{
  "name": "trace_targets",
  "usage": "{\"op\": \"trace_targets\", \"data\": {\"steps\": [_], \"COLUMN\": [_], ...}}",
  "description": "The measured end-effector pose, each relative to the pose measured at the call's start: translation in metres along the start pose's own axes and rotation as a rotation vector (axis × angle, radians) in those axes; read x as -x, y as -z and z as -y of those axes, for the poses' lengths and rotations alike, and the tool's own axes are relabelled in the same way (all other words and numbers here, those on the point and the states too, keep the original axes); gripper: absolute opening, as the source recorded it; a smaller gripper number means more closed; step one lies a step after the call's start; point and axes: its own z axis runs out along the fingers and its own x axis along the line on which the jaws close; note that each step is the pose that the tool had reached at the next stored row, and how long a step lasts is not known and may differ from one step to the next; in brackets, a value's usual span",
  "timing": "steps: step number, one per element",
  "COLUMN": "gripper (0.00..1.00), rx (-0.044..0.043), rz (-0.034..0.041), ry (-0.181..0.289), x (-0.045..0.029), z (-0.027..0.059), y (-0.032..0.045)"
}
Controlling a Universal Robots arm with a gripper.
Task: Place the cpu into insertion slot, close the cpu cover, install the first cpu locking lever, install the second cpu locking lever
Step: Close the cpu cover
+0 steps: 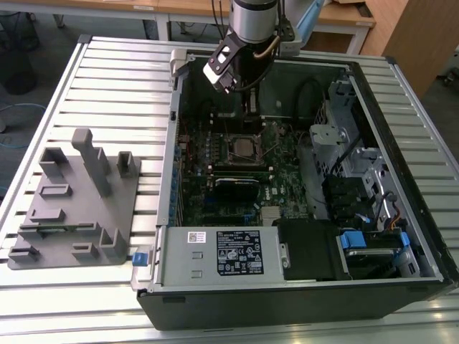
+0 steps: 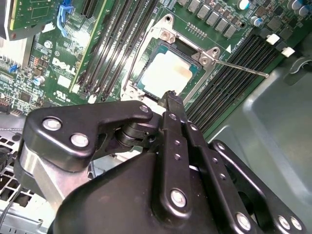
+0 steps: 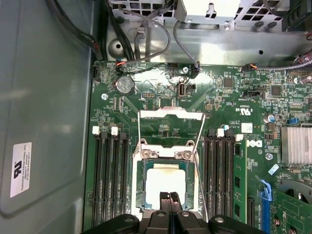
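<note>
The cpu (image 3: 165,183) lies flat in the insertion slot (image 3: 138,195), its silver top bright in both wrist views; in the second wrist view the cpu (image 2: 168,73) fills the socket's centre. The cpu cover (image 3: 170,113) stands swung open beyond the socket, with green board showing through its window. Thin wire locking levers (image 3: 201,131) (image 2: 239,68) are unlatched beside it. My gripper (image 3: 169,197) (image 2: 170,97) hangs just above the chip's near edge, shut with nothing between its fingers. In the exterior view the gripper (image 1: 252,107) is over the socket (image 1: 244,147) inside the open case.
Rows of black memory slots (image 3: 111,180) flank the socket on both sides. A black ribbed card (image 1: 237,188) and a power supply (image 1: 229,254) sit toward the case front. A drive cage (image 1: 337,136) is on the exterior view's right. A grey fixture (image 1: 79,201) rests on the slatted table.
</note>
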Motion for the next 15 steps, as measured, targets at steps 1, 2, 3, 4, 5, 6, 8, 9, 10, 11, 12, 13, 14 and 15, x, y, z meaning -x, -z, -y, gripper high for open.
{"op": "trace_targets", "data": {"steps": [1,2,3,4,5,6,8,9,10,11,12,13,14,15], "gripper": [0.11,0.11,0.11,0.11,0.11,0.11,0.11,0.11,0.11,0.11,0.11,0.11,0.11,0.11], "rx": [0.0000,0.0000,-0.0001,-0.0002,-0.0001,-0.0001,-0.0003,-0.0003,-0.0002,-0.0002,-0.0002,-0.0002,-0.0001,-0.0001], "rz": [-0.0001,0.0000,0.0001,0.0003,0.0002,0.0002,0.0003,0.0003,0.0003,0.0003,0.0003,0.0002,0.0002,0.0002], "ry": [0.000,0.000,0.000,0.000,0.000,0.000,0.000,0.000,0.000,0.000,0.000,0.000,0.000,0.000], "x": [0.0000,0.0000,0.0000,0.0000,0.0000,0.0000,0.0001,0.0001,0.0001,0.0001,0.0001,0.0001,0.0001,0.0001], "z": [0.0000,0.0000,0.0000,0.0000,0.0000,0.0000,-0.0007,-0.0013,-0.0020,-0.0030,-0.0041,-0.0054,-0.0067,-0.0078], "y": [0.0000,0.0000,0.0001,0.0002,0.0002,0.0002,0.0002,0.0002,0.0001,0.0000,-0.0001,-0.0002,-0.0003,-0.0004]}}
